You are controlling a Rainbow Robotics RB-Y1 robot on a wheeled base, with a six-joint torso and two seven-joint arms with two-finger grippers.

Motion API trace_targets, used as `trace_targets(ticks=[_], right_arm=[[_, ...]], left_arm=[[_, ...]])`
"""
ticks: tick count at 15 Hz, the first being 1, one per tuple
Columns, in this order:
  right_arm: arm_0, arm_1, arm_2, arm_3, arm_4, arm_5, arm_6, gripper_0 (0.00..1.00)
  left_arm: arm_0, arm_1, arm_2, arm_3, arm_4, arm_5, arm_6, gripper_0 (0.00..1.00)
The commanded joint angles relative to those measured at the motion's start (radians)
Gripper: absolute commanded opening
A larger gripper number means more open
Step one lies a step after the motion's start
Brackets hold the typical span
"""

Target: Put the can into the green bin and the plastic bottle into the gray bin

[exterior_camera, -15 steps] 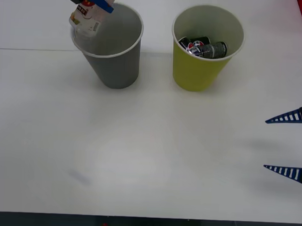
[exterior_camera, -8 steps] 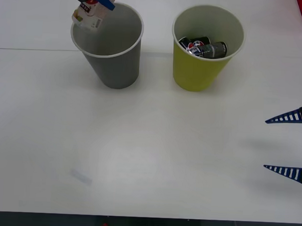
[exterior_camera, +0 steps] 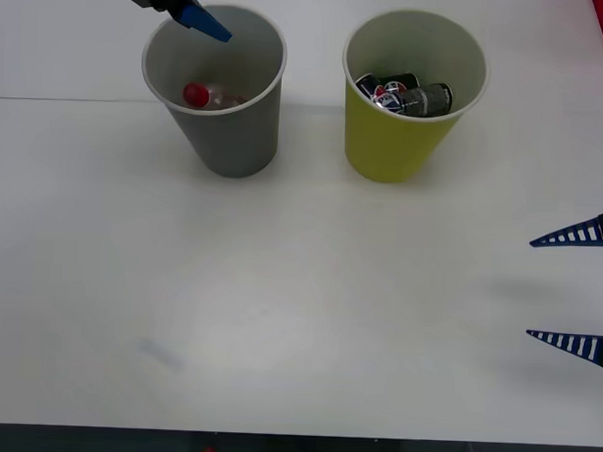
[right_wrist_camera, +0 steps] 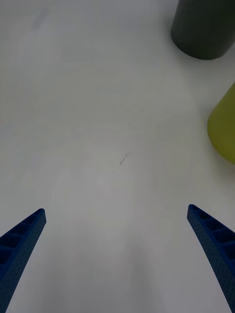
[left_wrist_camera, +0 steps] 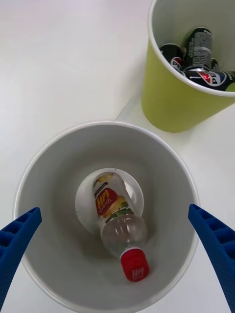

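- White table (exterior_camera: 298,306), two bins at the far side.
- Your right gripper (exterior_camera: 576,290) waits nearest, fingers spread, empty.
- Bottle (left_wrist_camera: 117,220) lies inside the gray bin (exterior_camera: 230,143); cans (exterior_camera: 407,95) in the green bin (exterior_camera: 390,150).
- Your left gripper (left_wrist_camera: 117,254) hovers spread over the gray bin; both drops look done, so lift clear.

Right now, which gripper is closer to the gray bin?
Left. The left gripper hangs open above the gray bin; the right gripper sits open near the table's right edge.

Red-capped plastic bottle (left_wrist_camera: 117,215), gray bin (exterior_camera: 230,133), yellow-green bin (exterior_camera: 395,140), seemingly black cans (exterior_camera: 407,95).
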Motion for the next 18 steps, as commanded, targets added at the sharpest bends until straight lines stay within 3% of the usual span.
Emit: trace_targets(ticks=[1, 5, 9, 18], right_arm=[[0.0, 0.0, 0.0, 0.0, 0.0, 0.0, 0.0, 1.0], [0.0, 0.0, 0.0, 0.0, 0.0, 0.0, 0.0, 1.0], [0.0, 0.0, 0.0, 0.0, 0.0, 0.0, 0.0, 1.0], [0.0, 0.0, 0.0, 0.0, 0.0, 0.0, 0.0, 1.0]], left_arm=[[0.085, 0.064, 0.013, -0.009, 0.191, 0.044, -0.163, 1.0], [0.214, 0.15, 0.055, -0.016, 0.378, 0.057, -0.448, 1.0], [0.436, 0.205, 0.225, -0.13, 0.415, 0.057, -0.658, 1.0], [0.943, 0.248, 0.573, -0.329, 0.533, 0.056, -0.948, 1.0]])
